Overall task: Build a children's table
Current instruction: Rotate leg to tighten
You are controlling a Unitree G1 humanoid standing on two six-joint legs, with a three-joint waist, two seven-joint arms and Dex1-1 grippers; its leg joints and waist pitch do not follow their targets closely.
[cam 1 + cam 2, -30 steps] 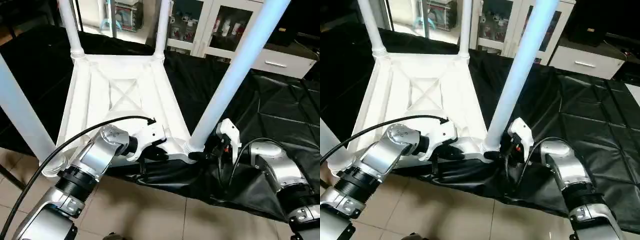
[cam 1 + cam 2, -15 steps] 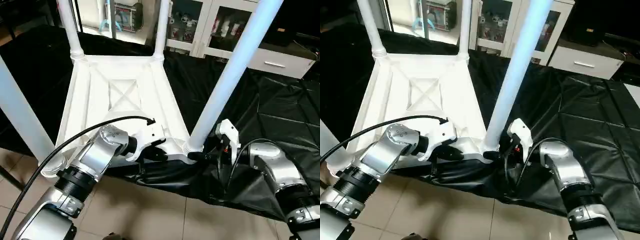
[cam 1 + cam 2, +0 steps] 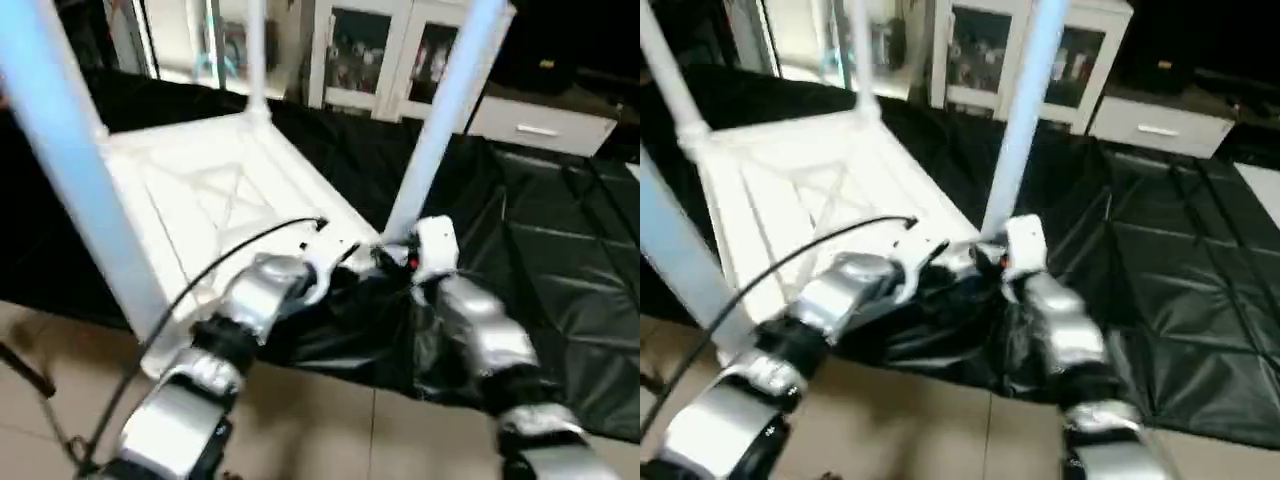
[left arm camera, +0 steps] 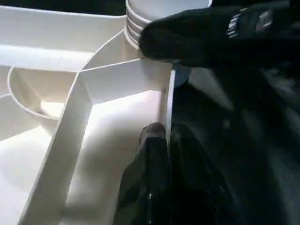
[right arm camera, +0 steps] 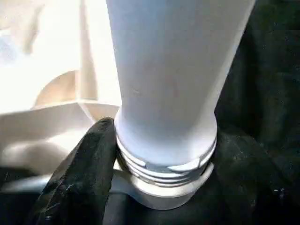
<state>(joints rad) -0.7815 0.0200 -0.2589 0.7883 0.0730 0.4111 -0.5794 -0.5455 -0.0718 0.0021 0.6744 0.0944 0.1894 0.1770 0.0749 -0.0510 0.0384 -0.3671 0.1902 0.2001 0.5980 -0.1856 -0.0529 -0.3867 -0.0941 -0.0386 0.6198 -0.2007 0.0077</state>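
Observation:
The children's table lies upside down on a black cloth, its white ribbed top (image 3: pixel 210 185) facing up. White legs stand in its corner sockets: a near left one (image 3: pixel 80 170), two far ones (image 3: pixel 257 60) and a near right one (image 3: pixel 440 120). My left gripper (image 3: pixel 345 262) is shut on the thin rim (image 4: pixel 168 101) of the top beside the near right corner. My right gripper (image 3: pixel 395 258) is closed around the ribbed base of the near right leg (image 5: pixel 173 70), with one black finger (image 5: pixel 89 164) pressed against it. Its other finger is on the right side of the leg.
The black cloth (image 3: pixel 560 250) spreads out to the right. White cabinets with glass doors (image 3: pixel 360 50) stand at the back. Tiled floor (image 3: pixel 330 430) lies in front of the cloth. A black cable (image 3: pixel 200 290) arcs over my left forearm.
The table and my arms have moved and blurred. Both grippers stay at the same near right corner of the table top.

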